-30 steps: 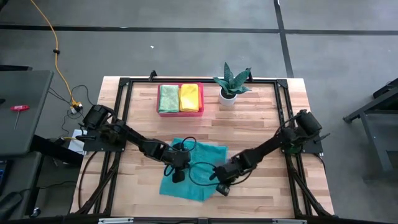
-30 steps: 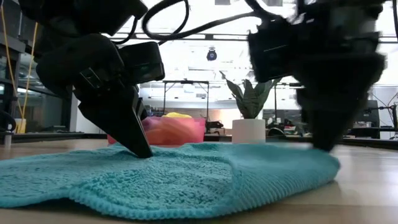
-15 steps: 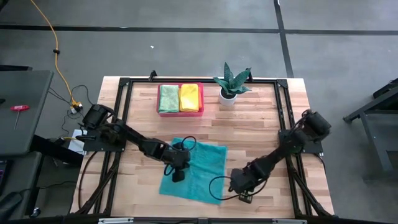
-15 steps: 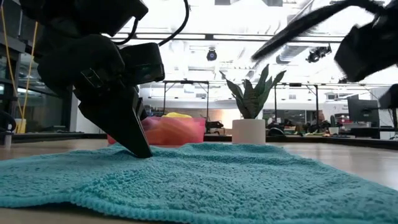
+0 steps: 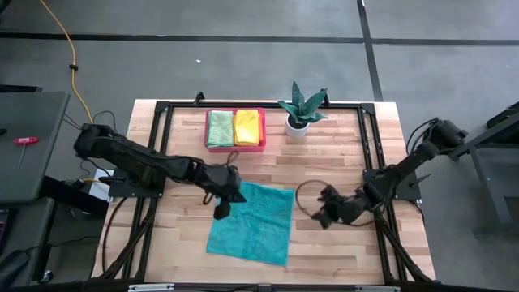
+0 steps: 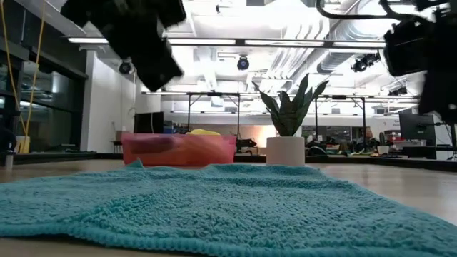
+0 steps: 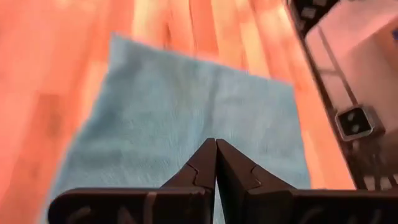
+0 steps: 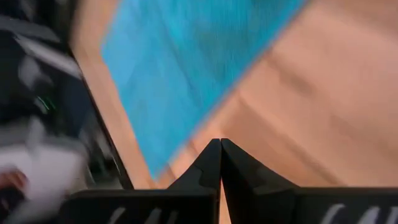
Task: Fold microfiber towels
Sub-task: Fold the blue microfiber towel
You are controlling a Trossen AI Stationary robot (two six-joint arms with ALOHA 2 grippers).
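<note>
A teal towel (image 5: 253, 221) lies spread flat on the wooden table near its front middle; it also shows in the low view (image 6: 200, 207), the left wrist view (image 7: 186, 118) and the right wrist view (image 8: 186, 56). My left gripper (image 5: 220, 212) is shut and hangs above the towel's left edge, touching nothing. My right gripper (image 5: 323, 219) is shut, above bare table to the right of the towel. A light green towel (image 5: 220, 127) and a yellow towel (image 5: 247, 126) lie folded in the pink tray (image 5: 235, 147).
A potted plant (image 5: 300, 108) in a white pot stands at the far side, right of the pink tray. A black frame (image 5: 162, 122) runs along the table's edges. Bare wood lies between the towel and the tray.
My left gripper has lifted off the towel and risen, moving slightly toward the table's far side. My right gripper has left the towel's right edge, gone right and then up toward the far side. The towel's right part, bunched before, now lies spread flat.
</note>
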